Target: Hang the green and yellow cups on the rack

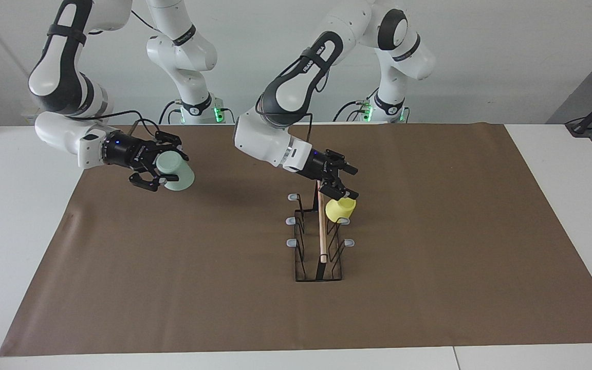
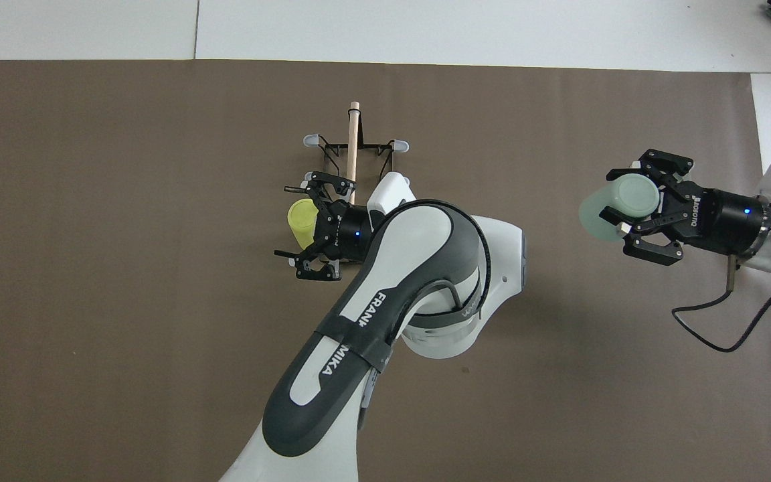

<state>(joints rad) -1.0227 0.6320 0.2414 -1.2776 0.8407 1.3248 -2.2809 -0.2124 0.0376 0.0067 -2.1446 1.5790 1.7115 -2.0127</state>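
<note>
**Yellow cup at the prong, green cup waiting its turn**

The left arm reaches in over the rack [image 1: 319, 241], which stands mid-surface on the brown mat [image 1: 429, 257]. Its left gripper [image 1: 341, 186] is at the yellow cup [image 1: 340, 209], which hangs over a prong on the rack's flank toward the left arm's end. The jaws look spread, and have let go of the rim. To finish well, I judge the arm should back away along the prong's line so the wire frame is not nudged.

The right gripper [image 1: 158, 168] waits above the mat toward the right arm's end, jaws clasping the green cup [image 1: 175, 173] sideways.

The white surface [image 1: 18, 205] rims the mat; a pale wall rises at the robots' end.
</note>
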